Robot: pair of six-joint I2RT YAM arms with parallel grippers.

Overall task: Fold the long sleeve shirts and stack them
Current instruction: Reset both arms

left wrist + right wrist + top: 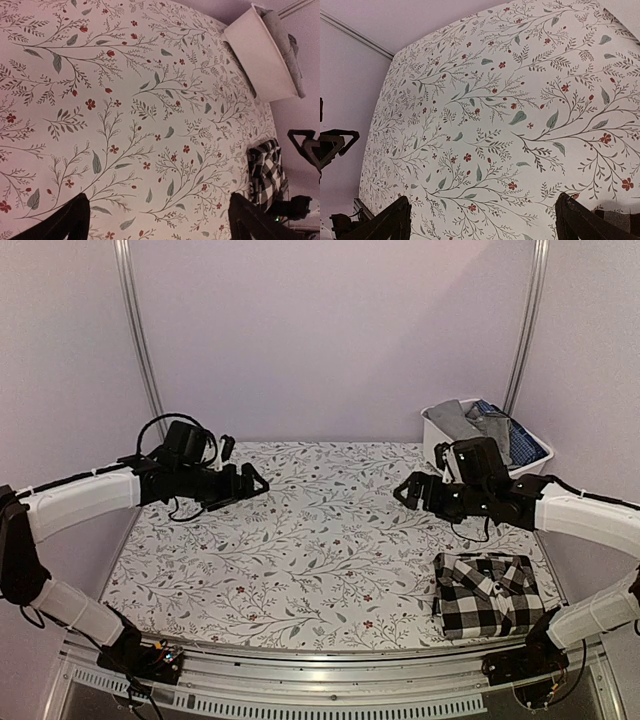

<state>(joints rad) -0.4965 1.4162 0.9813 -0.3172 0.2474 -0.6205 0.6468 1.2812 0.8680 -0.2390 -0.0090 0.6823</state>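
Left gripper (158,196): hovering above the floral tablecloth (300,540) at the left rear, jaws spread wide, carrying nothing.
Right gripper (482,197): hanging over the right half of the cloth, jaws likewise gaping and empty.
Check shirt (487,593): lying folded into a neat rectangle at the near right of the table, collar showing on top, just below the right arm.
Bin (431,432): sitting at the far right corner and holding more garments. A grey shirt (455,420) is heaping at its left side and a blue patterned shirt (520,440) is bunching at its right.
Stage, as I am reading it: one shirt is done and the next is waiting in the bin, with the centre of the cloth free for spreading it.
Risk, reach: the bin is sitting close behind the right arm, so a low swing toward it is likely to knock the rim and shift or tip it.
Risk, grab: the two garments are crumpling together, so a deep pinch could be lifting both at once.
Risk, stack: a dragging sleeve or the right elbow passing low could be scuffing the folded check shirt out of shape.
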